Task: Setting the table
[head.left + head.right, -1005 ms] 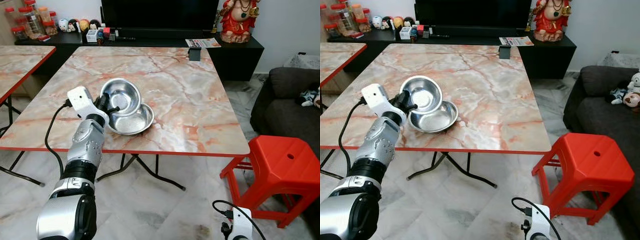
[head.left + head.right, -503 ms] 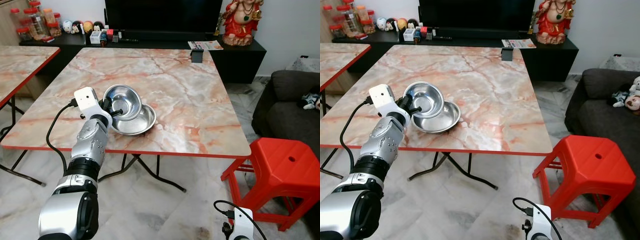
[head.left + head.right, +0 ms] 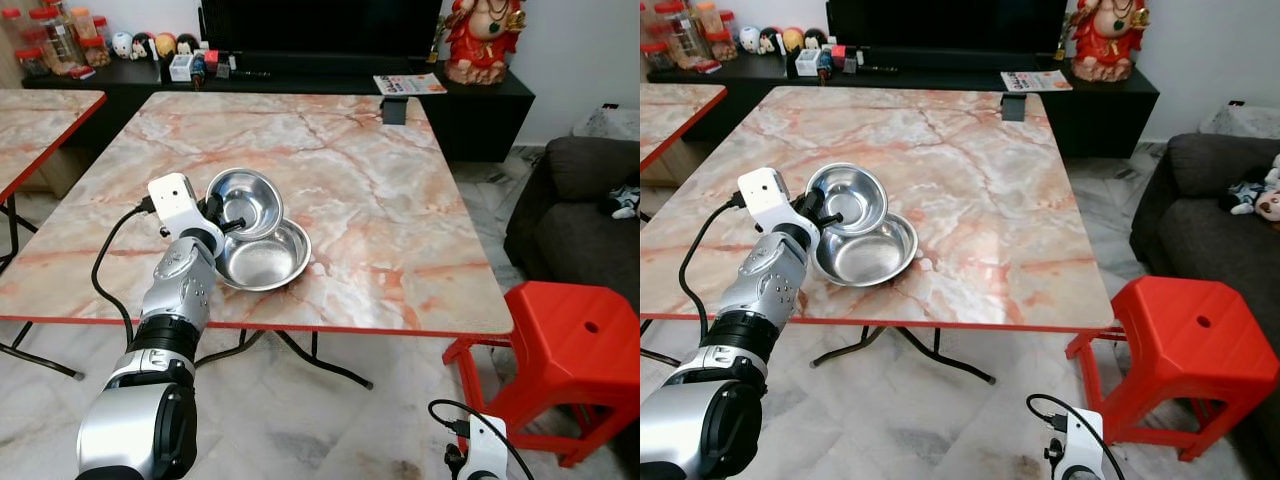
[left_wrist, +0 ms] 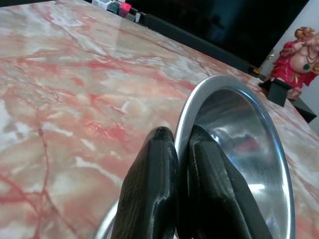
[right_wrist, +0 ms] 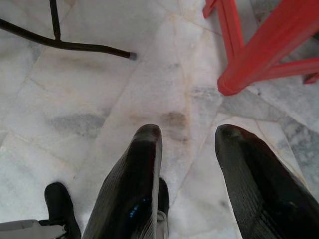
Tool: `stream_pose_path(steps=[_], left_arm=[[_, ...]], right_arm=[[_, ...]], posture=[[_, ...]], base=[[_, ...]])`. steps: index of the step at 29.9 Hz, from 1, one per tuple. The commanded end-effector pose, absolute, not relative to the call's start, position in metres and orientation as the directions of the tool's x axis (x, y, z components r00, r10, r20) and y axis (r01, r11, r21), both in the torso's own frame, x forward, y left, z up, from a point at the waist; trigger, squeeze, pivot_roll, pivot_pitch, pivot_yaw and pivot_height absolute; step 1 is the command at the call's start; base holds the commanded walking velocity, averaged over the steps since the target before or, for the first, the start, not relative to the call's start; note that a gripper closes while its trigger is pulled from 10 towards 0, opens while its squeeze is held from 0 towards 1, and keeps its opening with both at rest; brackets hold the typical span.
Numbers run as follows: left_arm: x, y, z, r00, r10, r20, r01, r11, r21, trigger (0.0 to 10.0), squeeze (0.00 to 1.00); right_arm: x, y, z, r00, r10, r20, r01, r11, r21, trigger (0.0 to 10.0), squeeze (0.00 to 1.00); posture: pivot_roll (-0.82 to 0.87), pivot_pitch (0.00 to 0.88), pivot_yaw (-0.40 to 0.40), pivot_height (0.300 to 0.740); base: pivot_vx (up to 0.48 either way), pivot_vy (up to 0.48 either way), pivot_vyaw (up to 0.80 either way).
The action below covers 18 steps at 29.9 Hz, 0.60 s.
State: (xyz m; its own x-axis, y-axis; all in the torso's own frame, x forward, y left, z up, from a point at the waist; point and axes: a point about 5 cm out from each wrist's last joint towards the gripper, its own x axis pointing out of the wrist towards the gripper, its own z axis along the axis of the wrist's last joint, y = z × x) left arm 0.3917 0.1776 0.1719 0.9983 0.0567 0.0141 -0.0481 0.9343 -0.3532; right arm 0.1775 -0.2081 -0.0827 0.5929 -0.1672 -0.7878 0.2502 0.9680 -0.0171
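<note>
Upper steel bowl [image 3: 244,189] rim clamped by left tool [image 4: 180,149], tilted over lower bowl [image 3: 265,259], right tool [image 5: 187,164] fingers apart.

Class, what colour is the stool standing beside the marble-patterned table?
The plastic stool is bright red, shown best in the left eye view.

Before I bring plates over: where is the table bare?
The table's right half, from the bowls across to the stool side, is bare, as is the far middle short of the black stand. It is crowded near-left, where the left tool grips the upper bowl over the lower bowl.
</note>
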Motion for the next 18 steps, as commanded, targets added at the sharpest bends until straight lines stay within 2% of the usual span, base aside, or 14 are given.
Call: stream_pose_path(steps=[1, 8, 18], left_arm=[[0.392, 0.177, 0.177, 0.998, 0.047, 0.029, -0.035, 0.945, -0.325, 10.0, 0.00], [0.391, 0.170, 0.182, 0.999, 0.010, 0.052, 0.006, 0.951, -0.310, 10.0, 0.00], [0.382, 0.164, 0.193, 0.996, -0.027, 0.083, 0.046, 0.972, -0.230, 10.0, 0.00]], right_arm=[[0.179, -0.210, -0.081, 0.601, -0.178, -0.779, 0.257, 0.966, -0.022, 10.0, 0.00], [0.180, -0.208, -0.081, 0.603, -0.171, -0.779, 0.235, 0.971, -0.031, 10.0, 0.00], [0.178, -0.206, -0.083, 0.600, -0.160, -0.784, 0.226, 0.974, -0.026, 10.0, 0.00]], posture=[[-0.03, 0.000, -0.020, 0.740], [-0.02, 0.000, -0.018, 0.740], [-0.02, 0.000, -0.011, 0.740]], base=[[0.352, 0.000, 0.00], [0.355, 0.000, 0.00], [0.000, 0.000, 0.00]])
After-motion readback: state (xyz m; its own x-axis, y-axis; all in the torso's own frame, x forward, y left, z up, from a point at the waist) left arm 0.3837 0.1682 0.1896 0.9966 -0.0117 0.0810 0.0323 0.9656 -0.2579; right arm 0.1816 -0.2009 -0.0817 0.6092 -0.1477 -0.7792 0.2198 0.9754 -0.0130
